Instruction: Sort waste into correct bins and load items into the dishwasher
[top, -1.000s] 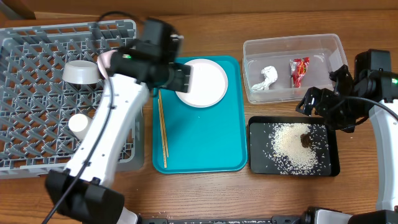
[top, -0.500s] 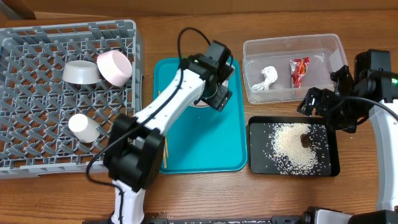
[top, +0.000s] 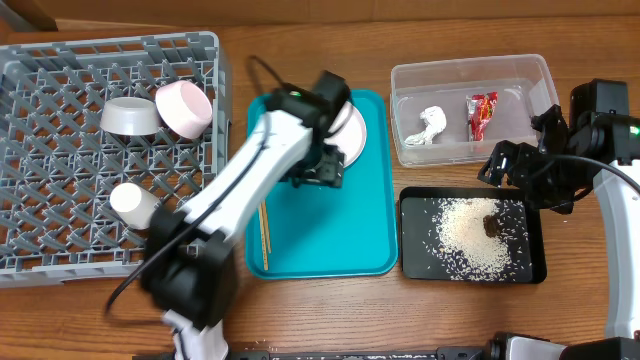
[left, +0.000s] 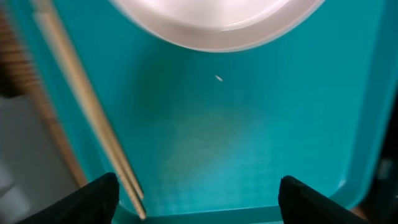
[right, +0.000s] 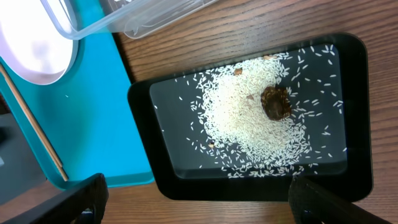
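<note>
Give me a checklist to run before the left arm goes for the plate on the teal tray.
1. Left gripper open and empty: ok, jaws wide above the teal tray.
2. Plate free to grab: ok, its visible part is bare, just ahead of the fingers.
3. Chopsticks clear of the plate: ok, along the tray's left edge.
4. Room in the dish rack: ok, much bare grid beside the grey bowl, pink bowl and cup.
5. Right gripper out of the way: ok, open over the black tray.
6. Teal tray free of waste: not ok, a white speck lies near the plate.
</note>
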